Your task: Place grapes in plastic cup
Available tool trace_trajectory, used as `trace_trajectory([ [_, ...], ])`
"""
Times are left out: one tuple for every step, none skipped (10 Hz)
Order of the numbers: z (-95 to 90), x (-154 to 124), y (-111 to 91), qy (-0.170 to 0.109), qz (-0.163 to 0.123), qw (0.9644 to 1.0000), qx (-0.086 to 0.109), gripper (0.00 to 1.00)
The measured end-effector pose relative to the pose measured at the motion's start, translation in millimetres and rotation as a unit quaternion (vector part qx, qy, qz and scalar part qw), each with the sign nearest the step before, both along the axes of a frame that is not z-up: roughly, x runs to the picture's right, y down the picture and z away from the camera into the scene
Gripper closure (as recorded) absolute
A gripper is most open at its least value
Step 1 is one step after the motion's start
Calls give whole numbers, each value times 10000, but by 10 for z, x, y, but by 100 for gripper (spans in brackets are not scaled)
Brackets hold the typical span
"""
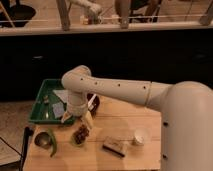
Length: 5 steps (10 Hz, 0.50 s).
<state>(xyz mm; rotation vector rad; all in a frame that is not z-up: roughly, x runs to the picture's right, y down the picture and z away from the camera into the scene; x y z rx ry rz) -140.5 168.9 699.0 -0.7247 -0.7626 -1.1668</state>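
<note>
The grapes [81, 134], a dark reddish cluster with some green at the base, lie on the wooden table [100, 157] left of centre. My gripper [87, 118] hangs from the white arm just above and slightly behind them. The plastic cup [139, 137], small and whitish, stands upright on the table to the right of the grapes, well apart from the gripper. I cannot tell whether the gripper touches the grapes.
A flat dark block [114, 146] lies between grapes and cup. A grey metal cup [42, 140] and a curved green pod [53, 144] sit at the table's left end. A green tray [42, 117] stands behind left. A dark bowl [94, 104] sits behind the gripper.
</note>
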Motion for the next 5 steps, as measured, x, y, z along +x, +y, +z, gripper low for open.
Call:
trace_trajectory([
  [15, -46, -29, 20, 35, 10000, 8, 20],
  [42, -106, -70, 57, 85, 9999, 22, 20],
  [59, -132, -95, 94, 126, 9999, 31, 20],
  [61, -134, -96, 103, 142, 9998, 36, 20],
  [65, -131, -99, 103, 157, 9998, 41, 20],
])
